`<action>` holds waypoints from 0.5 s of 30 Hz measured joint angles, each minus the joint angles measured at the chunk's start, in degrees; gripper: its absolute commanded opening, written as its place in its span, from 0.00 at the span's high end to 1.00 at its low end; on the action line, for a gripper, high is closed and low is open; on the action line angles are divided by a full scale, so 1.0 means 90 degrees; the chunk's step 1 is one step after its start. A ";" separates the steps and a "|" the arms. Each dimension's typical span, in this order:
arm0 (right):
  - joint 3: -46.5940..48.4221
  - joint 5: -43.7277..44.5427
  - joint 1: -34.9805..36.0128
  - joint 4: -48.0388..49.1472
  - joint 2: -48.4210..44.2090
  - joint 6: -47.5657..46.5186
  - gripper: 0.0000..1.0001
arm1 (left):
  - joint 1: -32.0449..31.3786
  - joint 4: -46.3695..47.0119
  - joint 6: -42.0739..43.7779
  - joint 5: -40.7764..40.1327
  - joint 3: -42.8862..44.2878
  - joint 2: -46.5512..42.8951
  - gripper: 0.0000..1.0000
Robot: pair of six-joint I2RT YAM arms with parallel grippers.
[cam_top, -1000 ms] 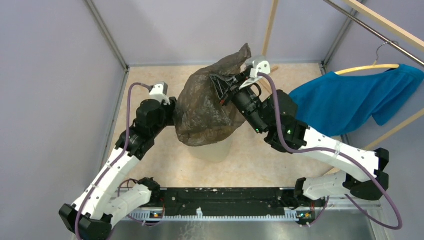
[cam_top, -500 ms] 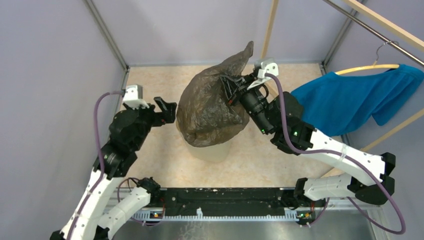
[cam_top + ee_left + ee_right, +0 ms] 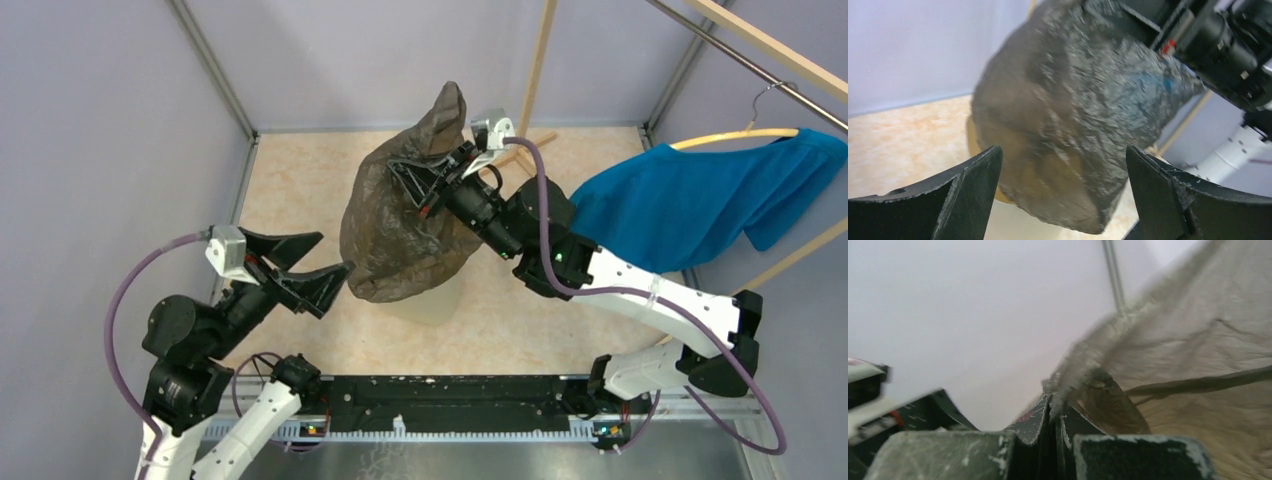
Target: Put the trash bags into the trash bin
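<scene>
The trash bag, a wrinkly dark grey-brown sack you can half see through, hangs bunched in the middle of the tabletop. It billows over the top of the cream trash bin. Only the bin's lower body shows under the bag's bottom edge, so I cannot tell how much of the plastic is actually inside the rim.

The right hand reaches in from the right and pinches a fold of the bag high on its upper side. A crumpled peak of plastic stands up above the grip. From the right wrist camera, the right hand has its jaws pressed together with a thin twist of film caught between them.

The left hand sits low at the bag's lower left edge, jaws spread wide and holding nothing. Its lower fingertip comes right up to the plastic, though I cannot tell whether it touches. In the left wrist view the two black fingers frame the bag, which fills the gap ahead of them and looks blurred.

Off to the right, a blue garment hangs on a yellow hanger, well apart from the bin.
</scene>
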 measured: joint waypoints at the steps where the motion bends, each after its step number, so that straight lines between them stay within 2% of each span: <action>1: 0.0046 -0.0165 -0.0002 0.0095 0.0032 0.0155 1.00 | 0.0000 -0.0032 -0.0024 0.0199 0.0000 0.0039 0.01; 4: 0.0228 -0.0561 0.0000 0.0418 0.0121 0.0644 1.00 | 0.0000 -0.0175 -0.0029 0.0556 0.0000 0.0112 0.01; 8: 0.0391 -0.0634 0.0000 0.0731 0.0211 0.1171 1.00 | 0.0000 -0.0510 0.0124 0.0593 0.0066 0.0151 0.01; 15: -0.0036 0.0311 -0.0005 0.1163 0.0083 0.1780 1.00 | 0.0000 -0.0670 0.0444 0.0369 0.0189 0.0192 0.01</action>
